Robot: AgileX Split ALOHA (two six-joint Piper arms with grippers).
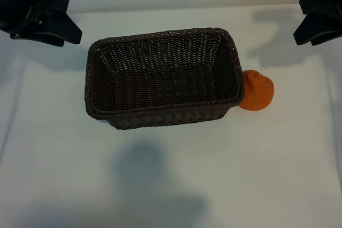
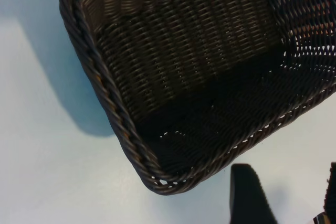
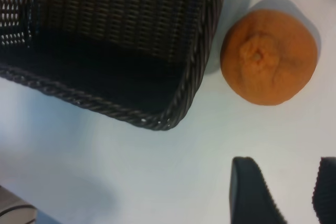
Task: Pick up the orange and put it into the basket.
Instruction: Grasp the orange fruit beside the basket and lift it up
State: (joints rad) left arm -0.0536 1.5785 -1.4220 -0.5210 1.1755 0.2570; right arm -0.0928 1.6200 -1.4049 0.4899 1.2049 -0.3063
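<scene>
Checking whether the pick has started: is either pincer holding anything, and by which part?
Nothing is held. Both the left pincer and right pincer are open over bare table; the orange sits untouched beside the basket.

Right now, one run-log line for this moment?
orange: on table against basket right end | basket: empty | left gripper: open, empty | right gripper: open, near orange | step: not picked

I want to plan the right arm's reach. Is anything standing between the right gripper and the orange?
Nothing visible does. The right gripper hangs open with only bare table between it and the orange. The orange lies on the table against the outer wall of the basket, on the right arm's side.
</scene>
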